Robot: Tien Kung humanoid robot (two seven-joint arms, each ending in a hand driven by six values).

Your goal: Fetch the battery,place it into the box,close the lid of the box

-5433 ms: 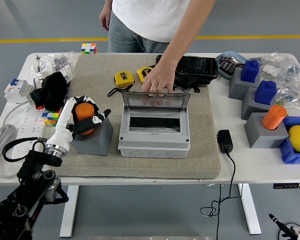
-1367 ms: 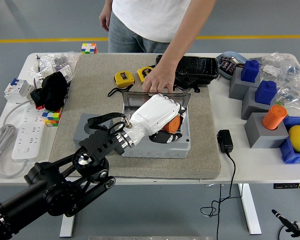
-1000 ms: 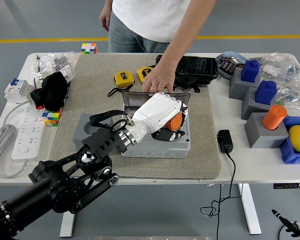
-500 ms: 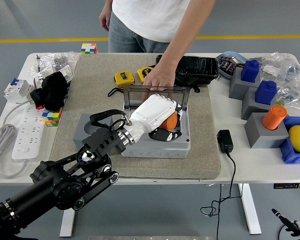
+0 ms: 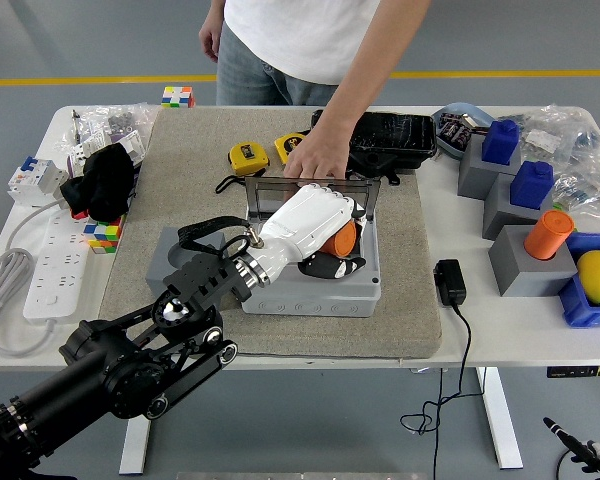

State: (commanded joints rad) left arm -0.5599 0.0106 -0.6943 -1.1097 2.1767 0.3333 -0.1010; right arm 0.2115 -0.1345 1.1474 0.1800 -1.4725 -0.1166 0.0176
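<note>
My left hand (image 5: 325,245), white with black fingertips, reaches over the open grey box (image 5: 310,293) and is shut on the orange battery (image 5: 338,239), holding it just inside the box opening. The box's clear lid (image 5: 315,190) stands up at the back; a person's hand (image 5: 315,160) holds its top edge. The grey holder block (image 5: 172,262) that carried the battery sits left of the box, partly hidden by my black forearm. My right hand is at the bottom right corner of the view.
Two yellow tape measures (image 5: 246,156) and a black case (image 5: 392,137) lie behind the box. A black charger (image 5: 449,281) lies right of it. Grey blocks with blue and orange cylinders (image 5: 547,235) stand at the right; a power strip (image 5: 45,260) and colour cube (image 5: 102,236) are at the left.
My left hand lifted the orange battery from the grey holder and carried it right into the box opening, lowering slightly in the last second. The person's hand still holds the lid.
</note>
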